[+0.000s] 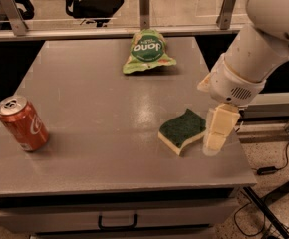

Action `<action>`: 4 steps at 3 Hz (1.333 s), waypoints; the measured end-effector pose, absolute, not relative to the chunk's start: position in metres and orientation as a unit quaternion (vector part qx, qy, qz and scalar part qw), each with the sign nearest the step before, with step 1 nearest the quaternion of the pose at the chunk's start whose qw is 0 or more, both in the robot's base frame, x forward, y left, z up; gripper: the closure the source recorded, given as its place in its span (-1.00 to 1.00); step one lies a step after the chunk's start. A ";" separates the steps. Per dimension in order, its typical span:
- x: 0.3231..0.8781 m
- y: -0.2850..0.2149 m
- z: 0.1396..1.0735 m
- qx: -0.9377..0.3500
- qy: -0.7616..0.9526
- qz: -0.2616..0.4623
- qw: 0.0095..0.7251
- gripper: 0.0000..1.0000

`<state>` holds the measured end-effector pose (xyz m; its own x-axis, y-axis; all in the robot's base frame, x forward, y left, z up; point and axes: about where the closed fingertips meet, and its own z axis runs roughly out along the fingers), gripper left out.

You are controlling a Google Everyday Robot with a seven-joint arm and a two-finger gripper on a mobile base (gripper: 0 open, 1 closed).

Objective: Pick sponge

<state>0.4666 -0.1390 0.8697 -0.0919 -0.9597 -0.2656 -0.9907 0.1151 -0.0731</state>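
The sponge [182, 130], dark green on top over pale yellow foam with wavy edges, lies flat on the grey table [94, 103] near its right front corner. My gripper [218, 133] hangs from the white arm at the right, pointing down. It is just to the right of the sponge, close beside it and apart from it. It holds nothing that I can see.
A red soda can [23, 123] stands at the table's left front. A crinkly green snack bag [147, 51] lies at the back middle. A rail with posts runs behind the table. Cables lie on the floor at the right.
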 end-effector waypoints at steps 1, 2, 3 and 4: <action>0.467 -0.119 0.857 -0.671 0.725 0.084 0.132 -1.00; 0.467 -0.110 0.849 -0.676 0.719 0.092 0.133 -0.98; 0.469 -0.110 0.841 -0.675 0.720 0.093 0.129 -0.52; 0.472 -0.114 0.842 -0.673 0.723 0.092 0.130 0.10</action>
